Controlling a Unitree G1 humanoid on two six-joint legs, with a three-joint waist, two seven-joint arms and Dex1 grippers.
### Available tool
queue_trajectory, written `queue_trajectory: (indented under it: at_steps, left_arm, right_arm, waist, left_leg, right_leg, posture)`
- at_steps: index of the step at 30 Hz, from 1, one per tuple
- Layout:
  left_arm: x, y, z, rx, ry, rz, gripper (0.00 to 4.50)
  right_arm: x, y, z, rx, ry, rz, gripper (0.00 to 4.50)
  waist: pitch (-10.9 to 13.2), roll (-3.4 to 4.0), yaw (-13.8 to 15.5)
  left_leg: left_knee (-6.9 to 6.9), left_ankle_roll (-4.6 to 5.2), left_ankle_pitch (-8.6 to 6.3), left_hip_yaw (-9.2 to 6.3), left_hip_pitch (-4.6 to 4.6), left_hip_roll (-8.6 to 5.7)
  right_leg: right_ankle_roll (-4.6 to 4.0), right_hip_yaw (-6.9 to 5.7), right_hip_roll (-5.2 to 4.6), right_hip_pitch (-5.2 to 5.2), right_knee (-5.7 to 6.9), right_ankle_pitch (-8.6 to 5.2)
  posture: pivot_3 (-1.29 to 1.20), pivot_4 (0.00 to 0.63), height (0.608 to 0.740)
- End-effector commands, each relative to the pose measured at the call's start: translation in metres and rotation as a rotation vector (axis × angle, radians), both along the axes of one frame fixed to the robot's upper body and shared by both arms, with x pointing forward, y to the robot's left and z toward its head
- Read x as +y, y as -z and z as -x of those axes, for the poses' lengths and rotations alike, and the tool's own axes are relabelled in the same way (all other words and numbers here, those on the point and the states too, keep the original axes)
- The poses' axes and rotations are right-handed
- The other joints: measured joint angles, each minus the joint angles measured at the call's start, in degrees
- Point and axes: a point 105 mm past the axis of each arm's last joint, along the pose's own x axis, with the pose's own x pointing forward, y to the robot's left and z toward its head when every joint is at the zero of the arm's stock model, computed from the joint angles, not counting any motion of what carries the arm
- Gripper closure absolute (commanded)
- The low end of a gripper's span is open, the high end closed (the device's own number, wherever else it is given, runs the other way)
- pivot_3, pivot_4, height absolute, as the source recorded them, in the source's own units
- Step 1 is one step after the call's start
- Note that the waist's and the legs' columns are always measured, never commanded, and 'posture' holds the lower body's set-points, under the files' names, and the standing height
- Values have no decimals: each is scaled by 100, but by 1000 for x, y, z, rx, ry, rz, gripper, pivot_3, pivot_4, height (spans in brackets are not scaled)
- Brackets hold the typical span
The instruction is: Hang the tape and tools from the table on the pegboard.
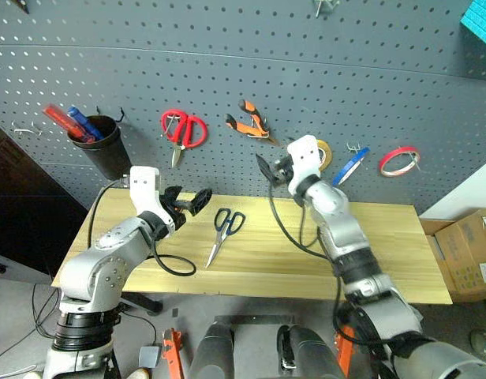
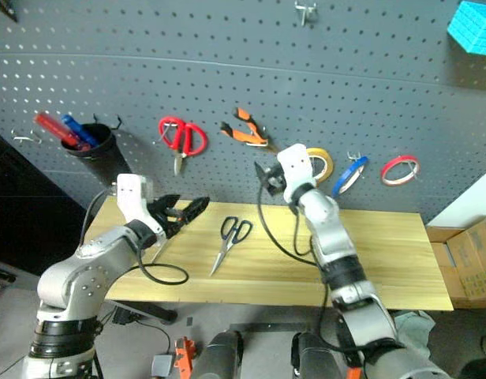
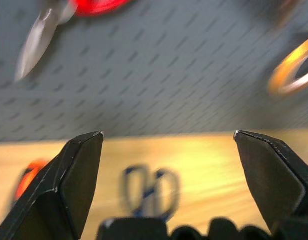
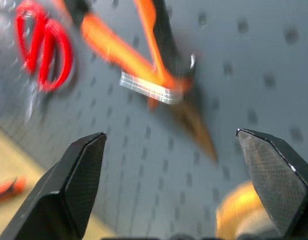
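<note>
Light wood table [image 1: 401, 237] (grain visible), grey pegboard [image 1: 243, 71]

Yellow tape roll [image 1: 325, 154] partly hidden

Pegboard [image 1: 306, 71]: dark grey wall panel, regular rows of small holes, standing upright behind the table.

Table [image 1: 401, 260]: long top of light wood, grain visible.

Pliers [image 1: 252, 123]: orange-and-black handles, hung on the pegboard, handles up and nose pointing down to the right.

Blue tape [image 1: 350, 166]: thin ring, hung on a hook (seen nearly edge-on), between a yellow roll and a red one.

Scissors [image 1: 225, 228]: dark blue handles, lying flat on the table, blades closed, tips toward the near edge.
</note>
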Motion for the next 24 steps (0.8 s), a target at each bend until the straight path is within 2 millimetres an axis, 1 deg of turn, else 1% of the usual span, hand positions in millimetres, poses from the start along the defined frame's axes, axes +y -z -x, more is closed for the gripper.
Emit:
queue_trajectory:
  at_steps: [1,2,4,7,8,9,12,17,21,24]
  left_arm:
    - [-23,23,0,44,29,-77,0]
    - [-24,34,1,82,8,-93,0]
    - [-30,63,7,186,-4,-129,0]
    - [-39,85,12,254,-18,-123,0]
    - [-39,90,12,266,-34,-145,0]
    - [-36,96,11,279,-69,-165,0]
    - [-25,104,8,296,-145,-222,0]
    - [-12,114,9,329,-196,-260,0]
    - [-8,125,10,370,-194,-249,0]
    - [-9,135,8,407,-177,-220,0]
  right_arm:
    - [13,-27,44,-16,-226,-7,35]
    - [16,-25,55,6,-284,11,35]
    - [19,-17,75,43,-388,73,35]
    - [21,-5,89,81,-462,148,35]
    - [22,-2,92,90,-490,169,35]
    - [24,0,96,100,-526,183,35]
    - [27,3,103,116,-597,214,35]
    - [28,8,103,138,-647,236,35]
    - [31,16,106,167,-687,280,35]
    - [30,29,109,192,-704,344,35]
  waist:
    - [2,3,-34]
    - [2,5,-60]
    - [1,7,-163]
    - [4,13,-312]
    - [6,16,-338]
    - [10,19,-358]
    - [12,23,-408]
    - [23,31,-450]
    - [56,39,-458]
    - [89,58,-448]
  left_leg:
    - [2,1,0,6,-1,2]
    - [4,1,0,8,0,2]
    - [5,1,0,10,9,9]
    - [1,2,0,9,39,17]
    - [1,3,0,8,51,18]
    - [1,6,2,8,53,18]
    - [4,13,6,9,57,16]
    - [3,13,6,9,54,10]
    - [0,14,5,8,54,9]
    - [1,14,5,8,53,7]
  right_leg:
    - [3,4,0,-3,1,-1]
    - [12,5,0,-3,3,-6]
    - [29,8,4,0,11,-16]
    - [23,8,12,16,23,-21]
    - [19,7,14,26,26,-24]
    - [-5,7,14,29,28,-38]
    - [-8,9,15,31,32,-39]
    - [3,10,14,36,24,-33]
    - [21,9,12,42,11,-24]
    - [20,8,11,43,8,-25]
  posture:
    - [160,162,740]
    - [145,168,740]
    - [124,178,740]
    - [101,191,740]
    - [92,196,740]
    - [88,199,740]
    - [78,211,740]
    - [78,232,740]
    - [87,241,740]
    - [92,246,740]
